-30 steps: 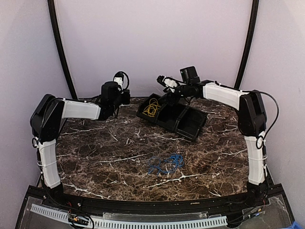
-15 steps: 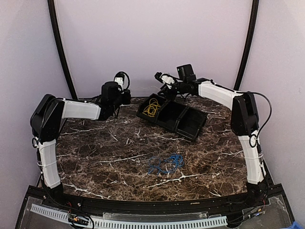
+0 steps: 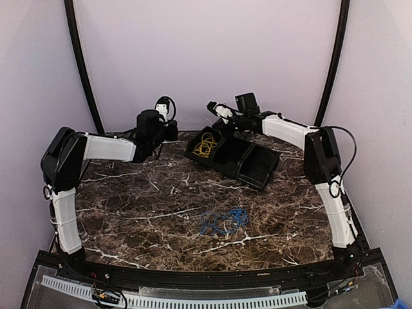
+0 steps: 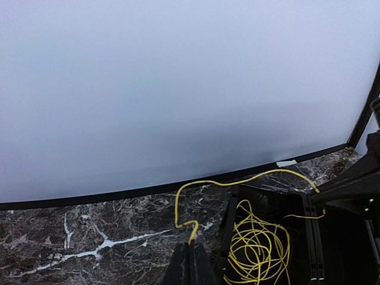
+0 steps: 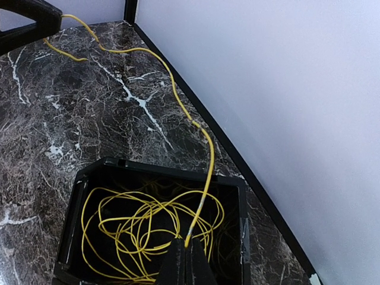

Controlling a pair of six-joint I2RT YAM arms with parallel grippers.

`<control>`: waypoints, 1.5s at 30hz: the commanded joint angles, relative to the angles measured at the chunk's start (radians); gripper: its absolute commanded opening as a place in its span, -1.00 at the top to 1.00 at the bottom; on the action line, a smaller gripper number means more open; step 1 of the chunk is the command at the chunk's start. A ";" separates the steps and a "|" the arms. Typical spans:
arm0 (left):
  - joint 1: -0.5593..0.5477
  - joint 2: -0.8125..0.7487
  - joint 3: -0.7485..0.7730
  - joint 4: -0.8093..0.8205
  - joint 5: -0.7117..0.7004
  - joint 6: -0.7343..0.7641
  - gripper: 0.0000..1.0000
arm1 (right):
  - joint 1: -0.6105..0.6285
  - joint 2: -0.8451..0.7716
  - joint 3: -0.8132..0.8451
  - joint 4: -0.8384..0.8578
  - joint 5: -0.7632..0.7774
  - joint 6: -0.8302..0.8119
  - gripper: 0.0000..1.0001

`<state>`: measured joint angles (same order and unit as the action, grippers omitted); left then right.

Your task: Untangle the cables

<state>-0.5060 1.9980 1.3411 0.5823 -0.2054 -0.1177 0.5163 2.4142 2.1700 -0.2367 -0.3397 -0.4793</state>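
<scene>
On the marble table [image 3: 129, 212] the black tray [image 3: 254, 170] holds the coiled yellow cable [image 3: 205, 145] in its left end, the blue cable [image 3: 222, 221] sprawls left-right near the front, and the left gripper [image 4: 190, 252] and right gripper [image 5: 185, 255] are clamped tight on 1 yellow strand stretched left-right between them.

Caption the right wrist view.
The right pincer grips the thin yellow cable over its coil in the black plastic bin; left pincer holds it farther along.

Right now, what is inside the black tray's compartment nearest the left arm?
A coiled yellow cable; one strand leads out over the tray rim. Its loops hide part of the floor.
</scene>
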 commanded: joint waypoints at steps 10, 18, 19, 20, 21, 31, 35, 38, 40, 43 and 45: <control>-0.038 0.075 0.049 0.155 0.219 -0.152 1.00 | 0.004 0.197 0.165 0.176 -0.096 0.200 1.00; -0.054 0.188 0.107 0.253 0.305 -0.266 1.00 | 0.005 0.067 -0.052 0.172 -0.067 0.117 1.00; -0.055 0.198 0.115 0.258 0.317 -0.276 1.00 | 0.005 0.061 -0.062 0.167 -0.055 0.111 1.00; -0.057 0.221 0.136 0.261 0.324 -0.298 1.00 | 0.004 0.058 -0.068 0.161 -0.043 0.109 1.00; -0.058 0.234 0.148 0.264 0.339 -0.308 1.00 | 0.004 0.057 -0.068 0.156 -0.032 0.105 1.00; -0.095 0.371 0.312 0.169 0.348 -0.349 1.00 | 0.002 0.006 -0.093 0.122 -0.024 0.113 0.80; -0.101 0.411 0.355 0.113 0.337 -0.342 1.00 | 0.003 -0.059 -0.133 0.095 0.021 0.105 0.37; -0.103 0.433 0.385 0.066 0.333 -0.338 1.00 | 0.003 -0.117 -0.188 0.070 0.043 0.088 0.17; -0.103 0.445 0.406 0.034 0.316 -0.332 1.00 | 0.003 -0.148 -0.214 0.041 0.066 0.085 0.08; -0.103 0.452 0.426 -0.011 0.275 -0.316 1.00 | 0.002 -0.191 -0.249 0.001 0.104 0.087 0.01; -0.103 0.452 0.439 -0.063 0.233 -0.303 1.00 | -0.002 -0.227 -0.286 -0.019 0.116 0.091 -0.03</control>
<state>-0.6048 2.4554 1.7382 0.6247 0.0921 -0.4522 0.5163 2.2700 1.9377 -0.2153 -0.2741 -0.3882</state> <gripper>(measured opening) 0.015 0.501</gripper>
